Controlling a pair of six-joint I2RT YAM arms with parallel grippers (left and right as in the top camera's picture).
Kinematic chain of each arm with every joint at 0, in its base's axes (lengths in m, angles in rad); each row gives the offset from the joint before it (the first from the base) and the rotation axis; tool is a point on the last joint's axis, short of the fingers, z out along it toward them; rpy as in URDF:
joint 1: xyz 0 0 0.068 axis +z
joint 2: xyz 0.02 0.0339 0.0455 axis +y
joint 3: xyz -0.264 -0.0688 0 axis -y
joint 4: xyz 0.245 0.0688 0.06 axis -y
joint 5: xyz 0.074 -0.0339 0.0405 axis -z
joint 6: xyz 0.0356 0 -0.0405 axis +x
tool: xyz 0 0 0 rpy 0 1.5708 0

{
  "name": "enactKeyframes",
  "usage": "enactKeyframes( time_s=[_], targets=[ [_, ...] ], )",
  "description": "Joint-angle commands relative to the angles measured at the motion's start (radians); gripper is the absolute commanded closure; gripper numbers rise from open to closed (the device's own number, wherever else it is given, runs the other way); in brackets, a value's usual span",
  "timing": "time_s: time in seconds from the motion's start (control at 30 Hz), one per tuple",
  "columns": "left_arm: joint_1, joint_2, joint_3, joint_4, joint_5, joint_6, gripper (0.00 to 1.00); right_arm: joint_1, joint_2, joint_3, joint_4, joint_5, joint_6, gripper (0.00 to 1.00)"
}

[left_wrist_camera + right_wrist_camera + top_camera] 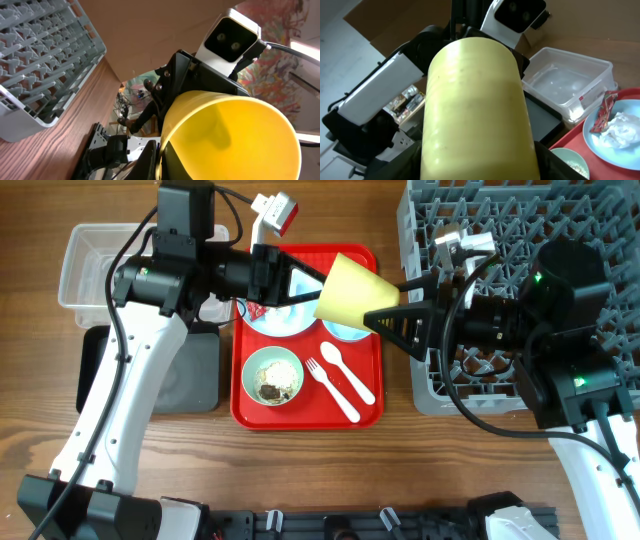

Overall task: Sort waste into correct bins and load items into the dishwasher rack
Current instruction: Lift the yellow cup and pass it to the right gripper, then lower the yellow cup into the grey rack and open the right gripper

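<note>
The small yellow cup (pixel 350 288) is held on its side in the air over the red serving tray (pixel 370 412). My left gripper (pixel 300 284) is shut on its rim, one finger inside and one outside, as the left wrist view (pixel 161 160) shows. My right gripper (pixel 395 315) is shut around the cup's narrow end (pixel 475 110). The mint green bowl (pixel 273 375) holds food scraps. The white fork (pixel 333 388) and spoon (pixel 347 370) lie beside it. The pale blue plate (pixel 600 145) carries the tissue (pixel 620 135) and red wrapper (pixel 602 112). The pale blue bowl (pixel 345 332) is partly hidden.
The grey dishwasher rack (pixel 480 220) stands at the right. The clear tub (pixel 85 265) and black tray (pixel 190 380) stand left of the red tray, partly under my left arm.
</note>
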Motion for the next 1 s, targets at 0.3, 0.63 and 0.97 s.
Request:
enactKeyframes(
  time_s=[0.3,0.63,0.97],
  targets=[
    [0.0,-0.004,0.008,0.017,-0.032,-0.001,0.23,-0.062,-0.027,0.018,-0.093,0.027,-0.065,0.51],
    [0.029,-0.004,0.008,-0.071,-0.272,0.007,0.01,-0.397,-0.158,0.018,-0.661,0.621,-0.089,0.62],
    [0.029,-0.004,0.008,-0.167,-0.426,0.033,0.01,-0.402,-0.031,0.018,-0.97,0.947,-0.09,0.59]
  ],
)
